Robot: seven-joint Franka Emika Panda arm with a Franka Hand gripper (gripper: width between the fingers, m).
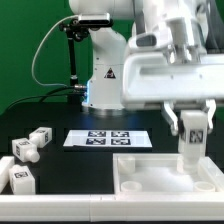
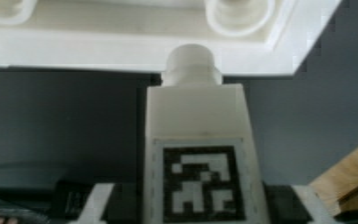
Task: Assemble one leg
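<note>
My gripper [image 1: 192, 123] is shut on a white leg [image 1: 191, 140] with a black-and-white tag on its face. It holds the leg upright over the far right corner of the wide white tray-like part [image 1: 140, 170]. The leg's lower end is at or just above the tray; I cannot tell if it touches. In the wrist view the leg [image 2: 199, 130] fills the middle, its round peg end pointing at the tray's edge [image 2: 87, 50], with the fingers [image 2: 101, 205] on both sides. Three more legs [image 1: 27, 150] lie on the table at the exterior view's left.
The marker board [image 1: 107, 138] lies flat on the black table behind the tray. The robot's white base [image 1: 105, 75] stands behind it. A black stand with a cable [image 1: 72, 55] rises at the back left, before a green backdrop.
</note>
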